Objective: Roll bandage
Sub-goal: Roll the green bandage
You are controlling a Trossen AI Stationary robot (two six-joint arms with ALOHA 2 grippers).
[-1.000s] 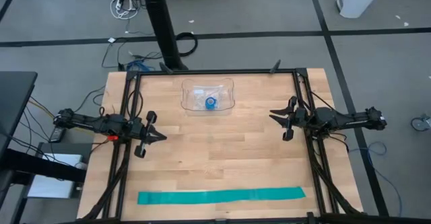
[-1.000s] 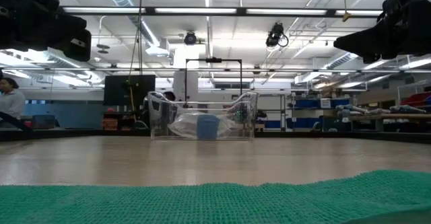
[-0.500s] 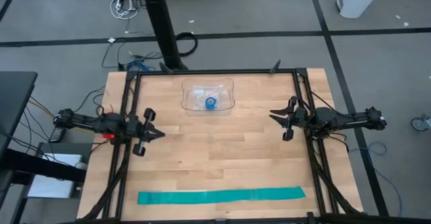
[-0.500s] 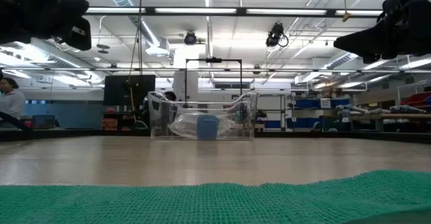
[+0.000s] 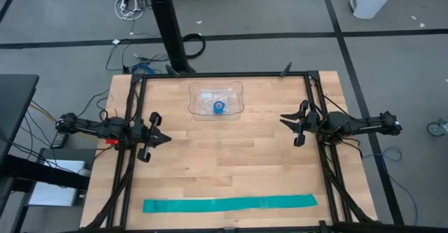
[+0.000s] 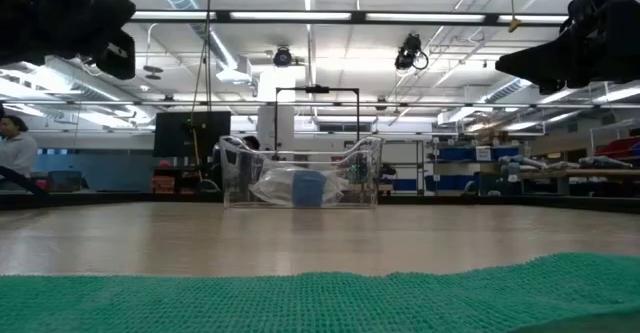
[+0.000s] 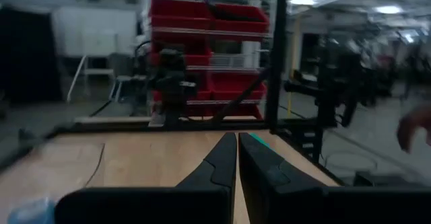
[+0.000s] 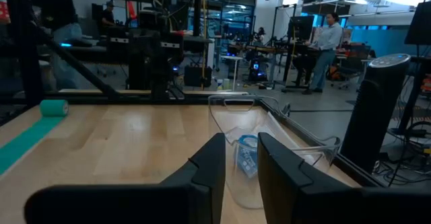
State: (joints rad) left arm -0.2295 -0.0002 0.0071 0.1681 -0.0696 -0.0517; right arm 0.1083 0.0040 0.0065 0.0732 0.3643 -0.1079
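One bandage [image 5: 230, 204], a teal strip with a small roll at its left end, lies along the near edge of the bench [image 5: 231, 156]. One clear tray [image 5: 215, 101] sits at the far side (a small blue roll [image 5: 219, 107] inside). Two tools hover mid-bench, well apart from the strip: left tool [image 5: 158, 138] closed and empty, right tool [image 5: 290, 122] slightly parted, empty.

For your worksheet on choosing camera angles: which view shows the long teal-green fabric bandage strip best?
The high view: the whole teal-green fabric bandage strip lies along the table's near edge, its left end in a small roll. The low view shows only blurred weave up close. The right wrist view shows a slanted stretch, the left wrist view a sliver.
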